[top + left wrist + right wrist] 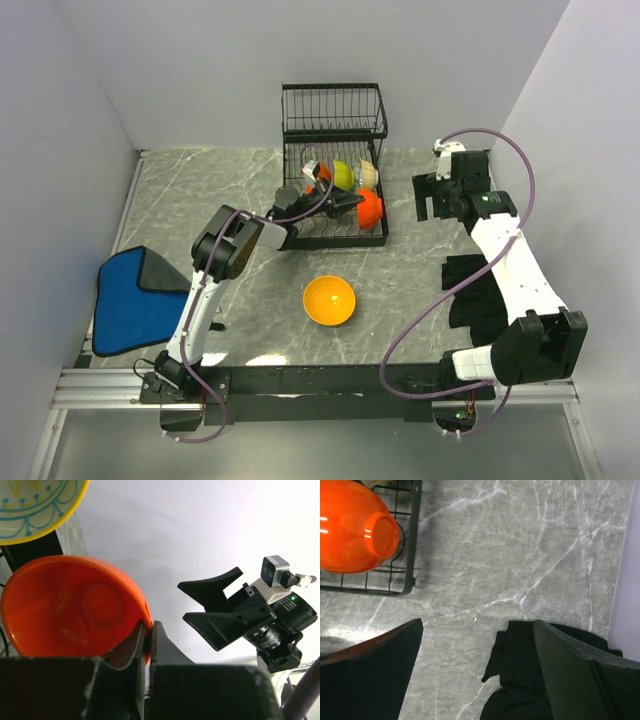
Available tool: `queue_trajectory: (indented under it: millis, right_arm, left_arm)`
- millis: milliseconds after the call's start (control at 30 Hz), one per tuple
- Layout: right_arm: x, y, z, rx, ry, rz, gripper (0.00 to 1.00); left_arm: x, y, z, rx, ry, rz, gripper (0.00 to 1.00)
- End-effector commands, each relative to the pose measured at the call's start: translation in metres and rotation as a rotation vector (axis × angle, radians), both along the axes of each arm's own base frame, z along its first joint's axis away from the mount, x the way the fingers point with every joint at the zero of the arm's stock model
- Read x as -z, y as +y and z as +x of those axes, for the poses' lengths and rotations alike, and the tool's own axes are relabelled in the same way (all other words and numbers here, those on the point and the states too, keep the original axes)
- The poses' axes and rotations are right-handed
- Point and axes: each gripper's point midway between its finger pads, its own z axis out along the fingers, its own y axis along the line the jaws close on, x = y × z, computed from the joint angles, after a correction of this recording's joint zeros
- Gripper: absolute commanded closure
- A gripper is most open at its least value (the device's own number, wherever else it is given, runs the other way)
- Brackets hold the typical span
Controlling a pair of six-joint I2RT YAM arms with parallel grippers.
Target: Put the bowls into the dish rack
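Grey marble tabletop [180, 200] carries the black wire two-tier dish rack [333, 110]. At its lower right end, the left gripper [149, 630] is clenched on the rim of a glossy red-orange bowl [70, 610]. The left wrist view shows that pinch and the cream bowl with blue-yellow pattern [30, 505]. The right wrist view shows the red-orange bowl's round foot and the right gripper [477, 625] spread wide, holding nothing.

Left arm [200, 310]: white links, black joint housings, black base.
Right arm [520, 270]: the same white links, with bulky black joints.
Cables [490, 131]: purplish-grey, one looping loosely along each arm.
Left tool [147, 640]: two matte black fingers, edges scuffed pale.
Right tool [477, 625]: broad, tapering black fingers.
Right wrist: grey-white camera module [275, 570], small green light [291, 598].
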Motion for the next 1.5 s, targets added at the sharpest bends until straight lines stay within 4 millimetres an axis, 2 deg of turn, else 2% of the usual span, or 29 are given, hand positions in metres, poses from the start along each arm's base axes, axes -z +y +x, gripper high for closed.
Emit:
queue_trajectory:
  millis: [0,167,267,367,500,600,800,933,1067,1167,1467]
  right_arm:
    - [-0.021,0.007,0.012,-0.025,-0.057,-0.029,0.00]
    - [-0.021,0.019,0.016,-0.057,-0.059,-0.041,0.00]
    - [-0.022,0.024,0.019,-0.070,-0.062,-0.045,0.00]
    - [-0.026,0.028,0.023,-0.077,-0.072,-0.048,0.00]
    - [-0.026,0.030,0.024,-0.079,-0.069,-0.045,0.00]
    - [-0.025,0.030,0.025,-0.080,-0.069,-0.046,0.00]
    - [-0.026,0.031,0.024,-0.081,-0.073,-0.041,0.00]
    - [-0.023,0.032,0.023,-0.082,-0.070,-0.035,0.00]
    - [-0.024,0.035,0.024,-0.084,-0.075,-0.020,0.00]
    - [-0.026,0.037,0.025,-0.088,-0.081,-0.013,0.00]
    - [-0.029,0.035,0.021,-0.086,-0.093,-0.016,0.00]
  left_arm:
    - [0.034,-0.014,-0.013,0.031,0.030,-0.035,0.99]
    - [0.033,-0.014,-0.022,0.049,0.045,-0.040,0.99]
    - [0.053,-0.014,-0.026,0.058,0.074,-0.011,0.99]
    - [0.065,-0.013,-0.032,0.068,0.022,0.004,0.99]
    - [0.063,-0.023,-0.036,0.112,-0.100,0.010,0.99]
    - [0.068,-0.030,-0.037,0.117,-0.123,0.031,0.99]
    - [0.080,-0.039,-0.054,0.180,-0.197,0.066,0.99]
    - [0.075,-0.036,-0.057,0.187,-0.250,0.076,0.99]
    - [0.057,-0.027,-0.058,0.183,-0.327,0.082,0.99]
    - [0.051,-0.027,-0.058,0.216,-0.402,0.110,0.99]
    - [0.051,-0.029,-0.055,0.290,-0.553,0.195,0.98]
